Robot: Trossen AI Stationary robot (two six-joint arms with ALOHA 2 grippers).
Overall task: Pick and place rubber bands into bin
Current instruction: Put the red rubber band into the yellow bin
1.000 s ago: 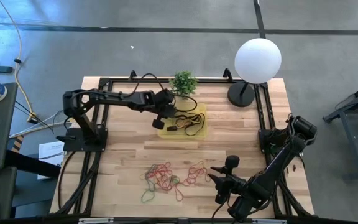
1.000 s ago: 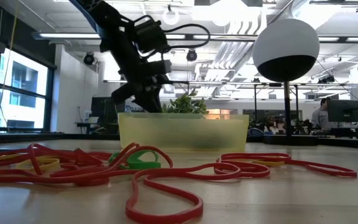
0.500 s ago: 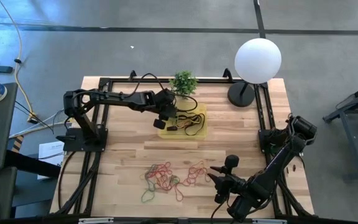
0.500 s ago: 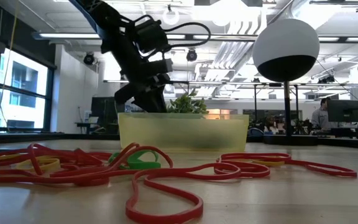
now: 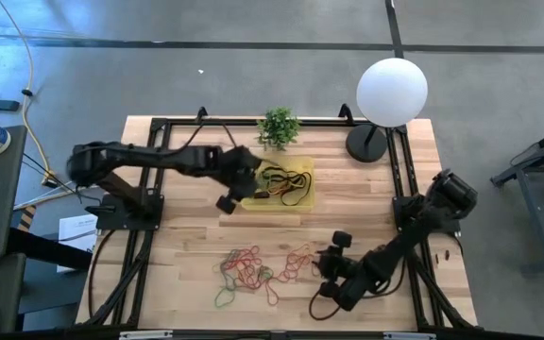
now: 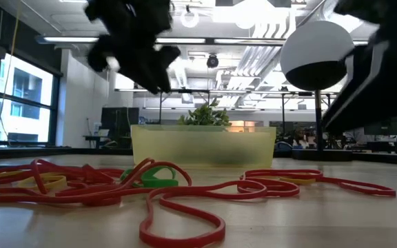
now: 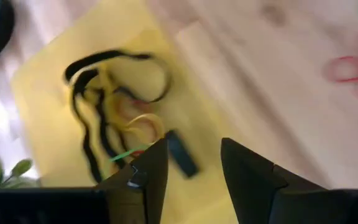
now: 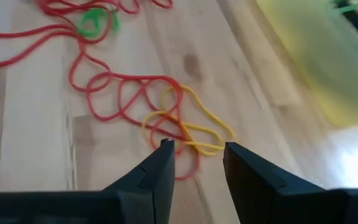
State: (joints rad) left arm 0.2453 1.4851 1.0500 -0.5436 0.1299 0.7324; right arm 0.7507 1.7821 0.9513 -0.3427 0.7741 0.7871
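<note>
The yellow bin (image 5: 302,194) sits at the table's middle far side with several black, orange and green rubber bands (image 7: 104,118) lying in it. More bands lie loose on the near table: a red, green and orange heap (image 5: 246,269) and a red and yellow tangle (image 8: 179,127). My left gripper (image 7: 194,158) is open and empty, in the air off the bin's near left corner (image 5: 227,201). My right gripper (image 8: 199,152) is open and empty, just right of the red and yellow tangle (image 5: 326,267). In the low view the bin (image 6: 202,145) stands behind the loose bands (image 6: 150,186).
A small potted plant (image 5: 279,126) stands just beyond the bin. A lamp with a white globe (image 5: 392,92) stands at the far right corner. Black frame rails (image 5: 404,179) run along the table's sides. Bare wood lies between the bin and the loose bands.
My left gripper has swung from over the bin toward the table's left and near edge, off the bin's near left corner, and has risen. My right gripper has come down toward the table, beside the red and yellow tangle. The bands have not moved.
</note>
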